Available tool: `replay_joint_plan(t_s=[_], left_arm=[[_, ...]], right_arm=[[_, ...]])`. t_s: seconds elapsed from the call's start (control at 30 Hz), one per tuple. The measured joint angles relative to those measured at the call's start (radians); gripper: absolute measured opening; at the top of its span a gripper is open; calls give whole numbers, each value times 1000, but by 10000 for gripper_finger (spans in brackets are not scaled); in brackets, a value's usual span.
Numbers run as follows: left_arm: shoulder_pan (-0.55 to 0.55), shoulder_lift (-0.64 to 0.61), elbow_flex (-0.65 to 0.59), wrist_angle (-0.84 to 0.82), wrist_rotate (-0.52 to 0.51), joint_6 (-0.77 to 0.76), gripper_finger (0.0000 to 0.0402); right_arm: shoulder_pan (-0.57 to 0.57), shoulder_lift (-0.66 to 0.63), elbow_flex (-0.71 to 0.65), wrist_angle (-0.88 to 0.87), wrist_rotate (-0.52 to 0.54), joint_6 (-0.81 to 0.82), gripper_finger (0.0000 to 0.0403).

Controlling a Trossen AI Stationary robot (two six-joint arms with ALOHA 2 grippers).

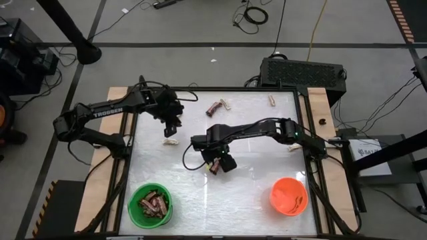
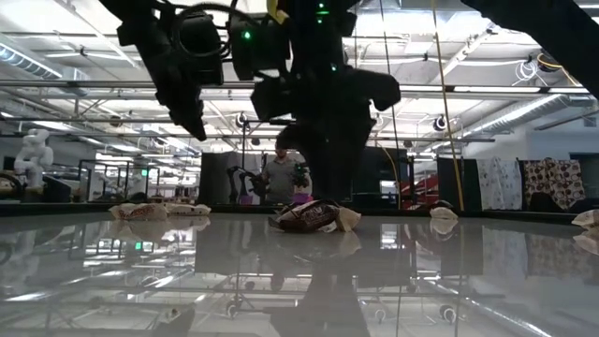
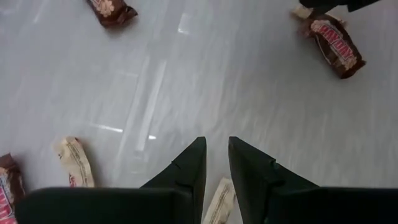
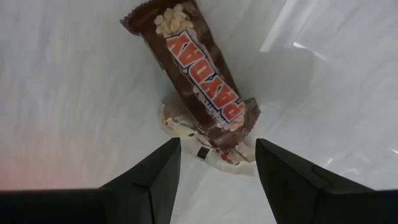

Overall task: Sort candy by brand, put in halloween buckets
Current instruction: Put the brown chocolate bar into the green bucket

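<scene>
A dark reddish-brown bar [image 4: 199, 68] lies across a pale cream bar [image 4: 186, 127] near the table's middle [image 1: 215, 167]. My right gripper [image 4: 217, 165] hovers open just above this pair [image 2: 314, 217], one finger on each side of the near end. My left gripper [image 3: 215, 155] is raised over the table's left part [image 1: 172, 127], its fingers only a narrow gap apart, above a cream bar [image 3: 219, 199] lying flat [image 1: 171, 141]. The green bucket [image 1: 150, 203] at the near left holds several brown bars. The orange bucket [image 1: 289, 197] stands at the near right.
Loose bars lie flat elsewhere: a brown and a cream one [image 1: 219, 105] toward the far edge, a cream one [image 1: 272, 100] far right, another [image 1: 293, 148] by the right arm. Wooden rails frame the table's left and right sides. A person [image 2: 279, 176] stands far behind the table.
</scene>
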Motion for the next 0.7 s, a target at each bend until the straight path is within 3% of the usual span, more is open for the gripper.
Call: replay_joint_plan(t_s=[0.4,0.53,0.7], left_arm=[[-27,0,0,28,0,-3,75],[-27,0,0,29,0,-3,75],[-27,0,0,37,0,-3,75]], right_arm=[[12,1,-94,69,70,1,185],[12,1,-95,81,75,5,146],[12,1,-95,93,75,25,66]])
